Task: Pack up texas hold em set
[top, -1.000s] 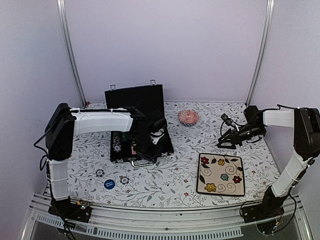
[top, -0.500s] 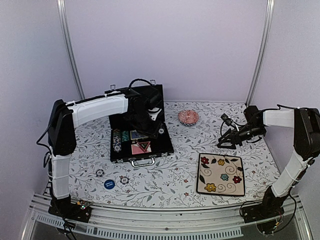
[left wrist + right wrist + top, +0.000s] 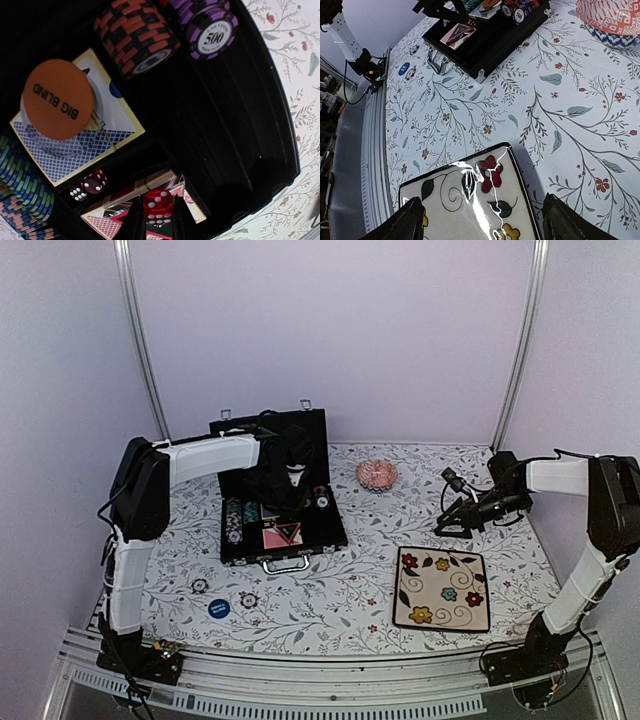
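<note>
One small red die [image 3: 159, 204] is pinched between the narrowed fingertips of the left gripper [image 3: 158, 223], which hangs over the near-right part of the open black briefcase-style case [image 3: 332, 538]. The case stands left of centre on the table, towards the back.

Under the die lies a pink-and-black patterned card deck [image 3: 117, 212], and two darker red dice [image 3: 89, 184] sit in a slot just beside it. Further in, an orange round "BIG BLIND" disc [image 3: 59, 99] rests on a blue-backed card deck [image 3: 80, 145]. A red-and-black chip stack [image 3: 137, 32] and a purple chip stack [image 3: 207, 25] (its end chip marked 500) lie in the grooves nearby. Bare black grooves run on from them to the case's wall.

The case lid [image 3: 268, 435] stands upright at the back, and the silver handle [image 3: 285, 563] faces the near table edge. On the floral tablecloth [image 3: 340, 590] in front lie two loose poker chips [image 3: 200, 586] and a round blue button [image 3: 218, 607], apart from the case rim. A small pink patterned bowl [image 3: 377, 475] stands right of the lid.

Open cloth separates the case from the cream square plate with flowers [image 3: 470, 200]. The right gripper [image 3: 487, 220] hovers by the plate's far edge, fingers spread wide.
</note>
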`<state>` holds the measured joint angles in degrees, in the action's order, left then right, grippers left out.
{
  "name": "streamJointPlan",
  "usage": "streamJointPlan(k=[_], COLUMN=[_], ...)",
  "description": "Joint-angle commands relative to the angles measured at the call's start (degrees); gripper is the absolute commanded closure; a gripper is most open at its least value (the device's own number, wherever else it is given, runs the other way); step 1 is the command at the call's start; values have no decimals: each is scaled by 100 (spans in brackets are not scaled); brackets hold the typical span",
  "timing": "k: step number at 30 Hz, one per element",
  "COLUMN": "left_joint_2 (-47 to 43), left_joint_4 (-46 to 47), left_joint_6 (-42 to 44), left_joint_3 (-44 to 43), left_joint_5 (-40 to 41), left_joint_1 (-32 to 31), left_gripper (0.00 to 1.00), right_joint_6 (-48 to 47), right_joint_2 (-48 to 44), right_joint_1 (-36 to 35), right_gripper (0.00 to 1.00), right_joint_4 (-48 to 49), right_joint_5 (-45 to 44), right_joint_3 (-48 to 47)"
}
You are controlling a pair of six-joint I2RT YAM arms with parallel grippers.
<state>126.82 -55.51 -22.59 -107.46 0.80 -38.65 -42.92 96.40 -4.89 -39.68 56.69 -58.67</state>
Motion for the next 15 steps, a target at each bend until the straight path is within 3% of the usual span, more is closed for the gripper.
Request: streamJointPlan(k=[1, 15], left_joint_2=[26, 144], left_joint_4=[125, 159], left_joint_6=[-79, -7], left_joint_3=[167, 149], left_joint_5=[87, 149], left_joint_1=[127, 350], left_gripper=[86, 86], right_joint_6=[-64, -68], right_joint_2=[-25, 19], right_joint_1=[-39, -40], right_gripper=[18, 18], right_joint_4=[-51, -57], right_joint_5=[-35, -43], right_joint_3=[-117, -124])
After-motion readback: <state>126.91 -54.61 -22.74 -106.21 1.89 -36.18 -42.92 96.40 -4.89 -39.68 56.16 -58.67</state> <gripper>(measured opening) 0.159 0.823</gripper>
